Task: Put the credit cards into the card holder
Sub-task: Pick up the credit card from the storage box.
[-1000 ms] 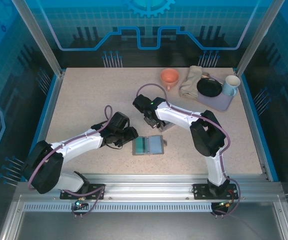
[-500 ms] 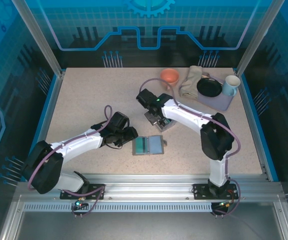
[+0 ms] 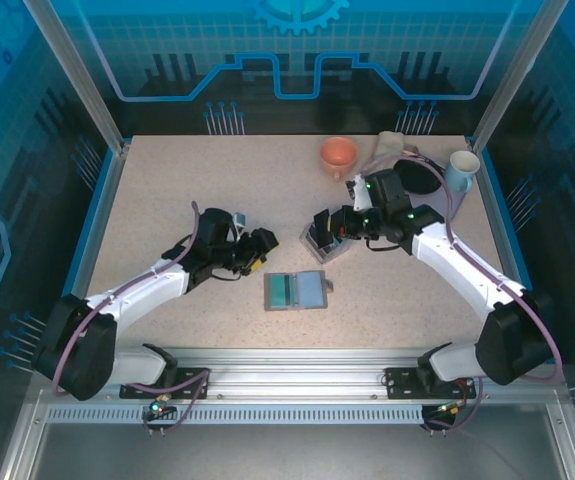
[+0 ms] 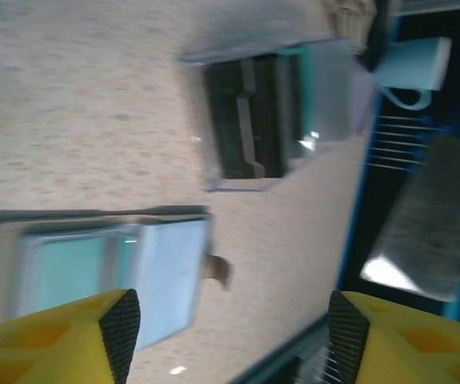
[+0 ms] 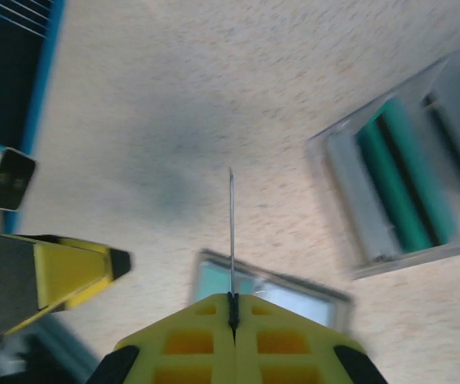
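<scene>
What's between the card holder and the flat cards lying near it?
Nothing; bare table separates the card holder from the credit cards, seen in the left wrist view.

A thin card, seen edge-on, is pinched between the closed yellow fingers of the right gripper over the speckled table, where a flat frame of teal and pale panels, a clear box of teal and grey cards and, to the left, a black-tipped yellow finger are seen.
</scene>
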Motion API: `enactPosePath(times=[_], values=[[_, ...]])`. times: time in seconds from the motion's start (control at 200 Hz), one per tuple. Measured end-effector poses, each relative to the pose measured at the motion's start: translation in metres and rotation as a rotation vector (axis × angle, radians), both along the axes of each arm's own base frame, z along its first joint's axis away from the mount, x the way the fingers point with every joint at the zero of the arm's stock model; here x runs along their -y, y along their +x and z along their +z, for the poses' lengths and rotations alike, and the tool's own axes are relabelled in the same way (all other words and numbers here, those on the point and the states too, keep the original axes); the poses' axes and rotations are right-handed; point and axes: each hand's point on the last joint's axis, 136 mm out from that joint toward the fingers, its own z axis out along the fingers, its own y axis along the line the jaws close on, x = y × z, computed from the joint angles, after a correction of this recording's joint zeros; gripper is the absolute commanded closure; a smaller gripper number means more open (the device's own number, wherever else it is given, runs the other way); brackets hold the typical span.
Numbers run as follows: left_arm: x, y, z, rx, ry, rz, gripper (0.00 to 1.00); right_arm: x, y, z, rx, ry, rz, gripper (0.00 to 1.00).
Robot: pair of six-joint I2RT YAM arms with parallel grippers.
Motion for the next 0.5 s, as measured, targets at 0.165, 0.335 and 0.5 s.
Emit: enactPosePath(times=[0.165, 0.335, 0.5], values=[[0.023, 0.008, 0.027, 0.057, -0.157, -0.066, 0.36, -0.022, -0.012, 0.000, -0.102, 0.238, 0.023, 1.00], [0.034, 0.010, 0.033, 0.058, -0.226, -0.108, 0.48, -0.034, -0.013, 0.018, -0.115, 0.369, 0.051, 1.00], [0.039, 0.010, 0.044, 0.081, -0.270, -0.135, 0.61, -0.039, -0.012, 0.029, -0.118, 0.438, 0.065, 1.00]])
